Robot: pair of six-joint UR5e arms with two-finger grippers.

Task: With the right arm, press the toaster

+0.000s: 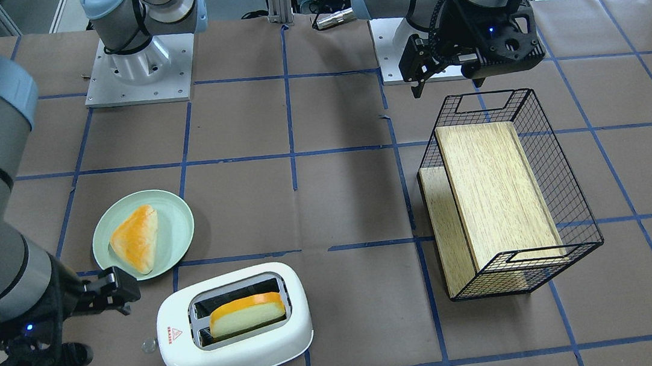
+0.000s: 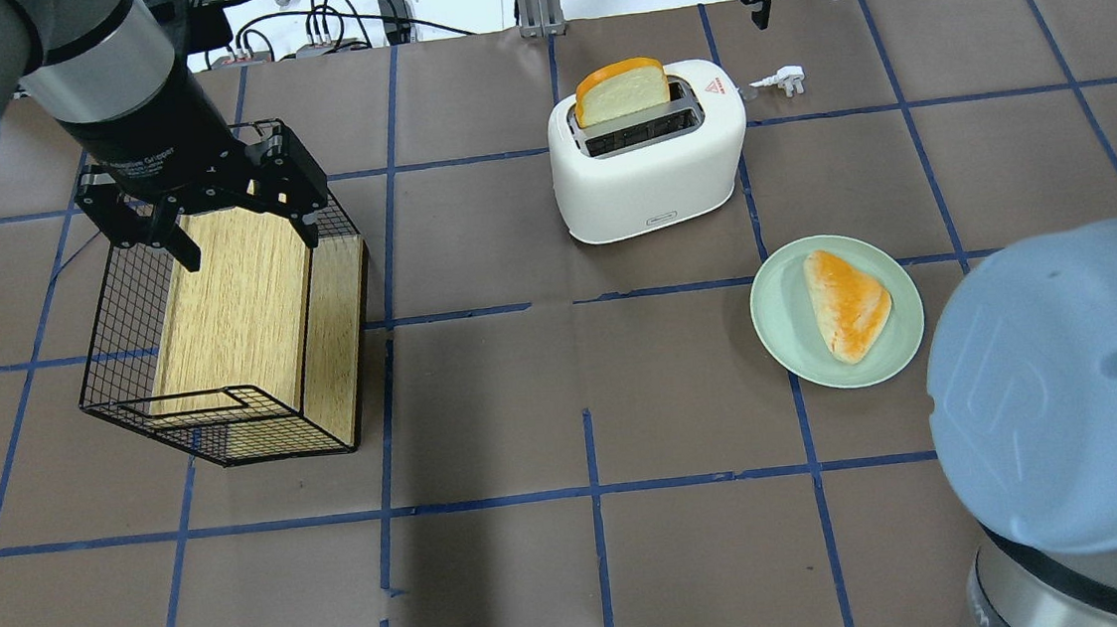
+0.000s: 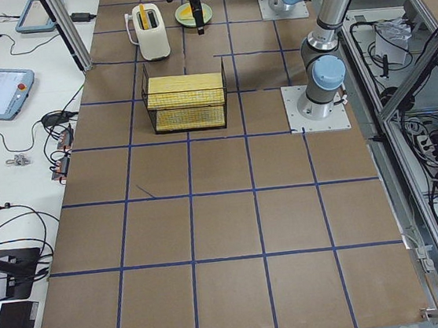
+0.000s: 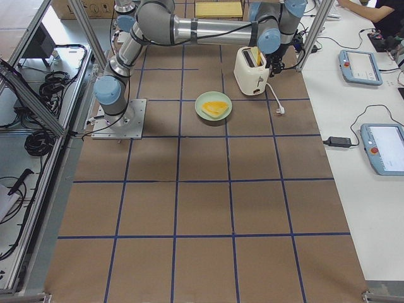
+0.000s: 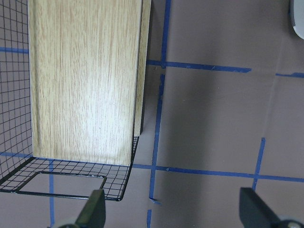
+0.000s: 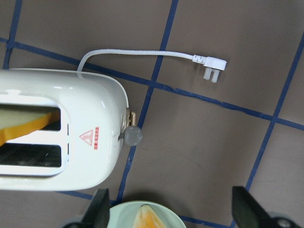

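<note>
The white two-slot toaster (image 1: 247, 355) stands near the table's operator-side edge, with a bread slice (image 1: 247, 315) sticking up from one slot. It also shows in the overhead view (image 2: 647, 177) and the right wrist view (image 6: 95, 109). Its clear knob (image 6: 133, 135) is on the end beside the red triangle. My right gripper (image 1: 108, 291) is open and empty. It hovers off the knob end of the toaster, apart from it, and its fingers (image 6: 99, 209) are off to the side of the knob. My left gripper (image 2: 212, 221) is open and empty above the wire basket.
A black wire basket (image 2: 116, 388) holding a wooden block (image 2: 238, 299) stands upright under the left arm. A green plate (image 2: 780, 336) with a triangular bread piece (image 2: 847, 306) sits beside the toaster. The toaster's unplugged cord and plug (image 6: 209, 64) lie on the table.
</note>
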